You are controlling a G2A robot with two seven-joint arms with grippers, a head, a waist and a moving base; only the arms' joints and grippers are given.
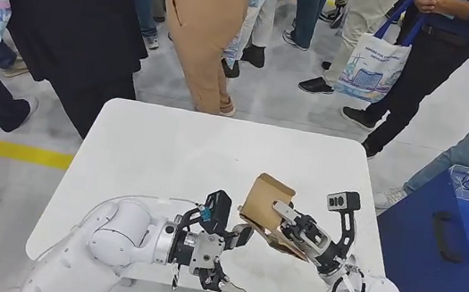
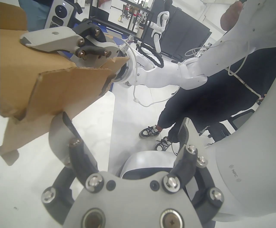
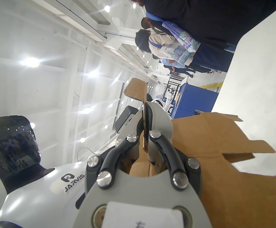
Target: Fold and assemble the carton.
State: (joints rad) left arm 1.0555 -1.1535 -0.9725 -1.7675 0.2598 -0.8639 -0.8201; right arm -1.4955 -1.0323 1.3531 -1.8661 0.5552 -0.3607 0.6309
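One carton (image 1: 261, 199), only partly folded, is held above the counter (image 1: 171, 146) close to its robot-side edge by the right gripper (image 3: 145, 112), whose fingers are closed on one cardboard panel; the left gripper (image 2: 124, 117) is just beside the lower flaps, fingers spread open and holding nothing. I think the panel could bend or slip from this thin pinch if a flap is pushed, because nothing else supports the carton. The inside is hidden, and I cannot tell if a left finger touches the cardboard.
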